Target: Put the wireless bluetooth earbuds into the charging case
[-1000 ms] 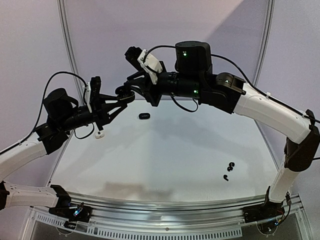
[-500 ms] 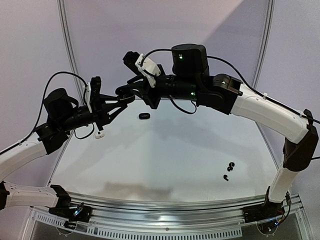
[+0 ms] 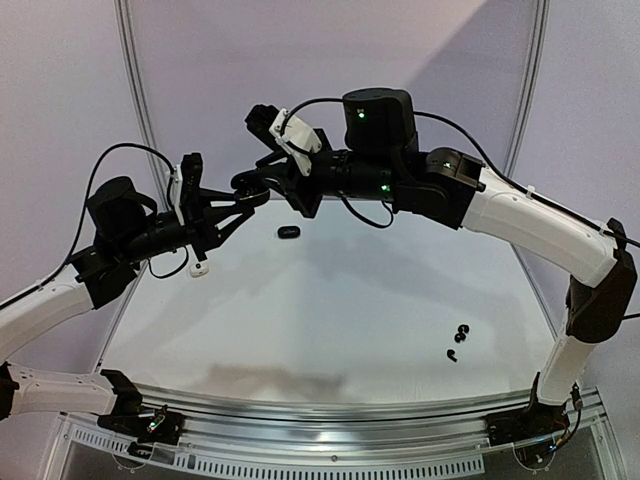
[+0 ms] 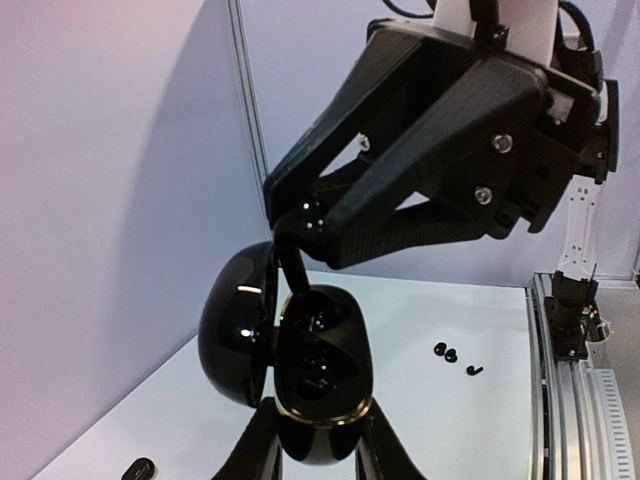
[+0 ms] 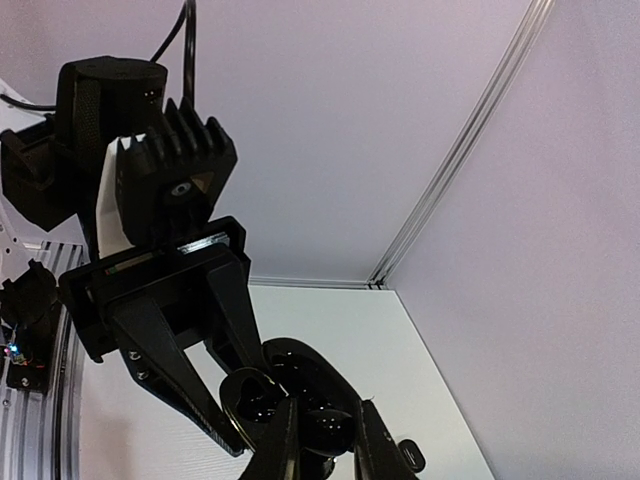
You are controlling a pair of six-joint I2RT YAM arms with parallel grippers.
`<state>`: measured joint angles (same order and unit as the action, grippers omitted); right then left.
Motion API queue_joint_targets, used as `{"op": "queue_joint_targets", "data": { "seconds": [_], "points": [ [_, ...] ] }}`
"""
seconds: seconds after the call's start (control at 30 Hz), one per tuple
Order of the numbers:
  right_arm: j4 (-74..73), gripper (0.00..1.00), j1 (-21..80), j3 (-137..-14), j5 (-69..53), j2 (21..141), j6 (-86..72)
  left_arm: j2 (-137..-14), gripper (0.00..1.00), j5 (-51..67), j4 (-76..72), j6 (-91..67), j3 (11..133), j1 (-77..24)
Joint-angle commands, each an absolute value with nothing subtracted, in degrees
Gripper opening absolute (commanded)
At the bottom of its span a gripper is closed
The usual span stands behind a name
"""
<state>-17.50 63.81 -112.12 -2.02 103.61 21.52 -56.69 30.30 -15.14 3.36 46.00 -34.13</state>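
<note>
My left gripper (image 3: 238, 205) (image 4: 320, 445) is shut on the base of a glossy black charging case (image 4: 322, 370) (image 3: 250, 186), held in the air with its lid (image 4: 235, 320) swung open to the left. My right gripper (image 3: 264, 180) (image 5: 325, 440) reaches in from above, shut on a black earbud (image 4: 292, 262) whose lower end dips into the case's upper cavity. In the right wrist view the open case (image 5: 300, 385) lies just beyond my fingers (image 5: 287, 440). Three loose black earbuds (image 3: 458, 340) (image 4: 452, 355) lie on the white table (image 3: 340, 300) at the right.
A second, closed black case (image 3: 288, 233) (image 5: 408, 456) (image 4: 138, 468) rests on the table near the back. A small white object (image 3: 199, 268) lies under my left arm. Lilac walls with a metal corner post (image 3: 140, 110) close in the back.
My right gripper has shifted slightly left and down with the earbud, closer over the open case. The left arm and case have stayed still.
</note>
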Motion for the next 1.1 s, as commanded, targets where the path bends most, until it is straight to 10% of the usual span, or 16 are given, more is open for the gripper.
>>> {"op": "queue_joint_targets", "data": {
  "seconds": [0.0,1.07],
  "points": [
    [-18.98,0.00,64.08,-111.45,-1.40,104.59,21.93,-56.60,0.00,30.56,-17.55,2.59,47.20,-34.63],
    [-12.14,0.00,64.07,-105.95,-1.37,100.58,20.44,-56.43,0.00,31.90,-19.34,-4.10,47.20,-34.12]
  ]
}}
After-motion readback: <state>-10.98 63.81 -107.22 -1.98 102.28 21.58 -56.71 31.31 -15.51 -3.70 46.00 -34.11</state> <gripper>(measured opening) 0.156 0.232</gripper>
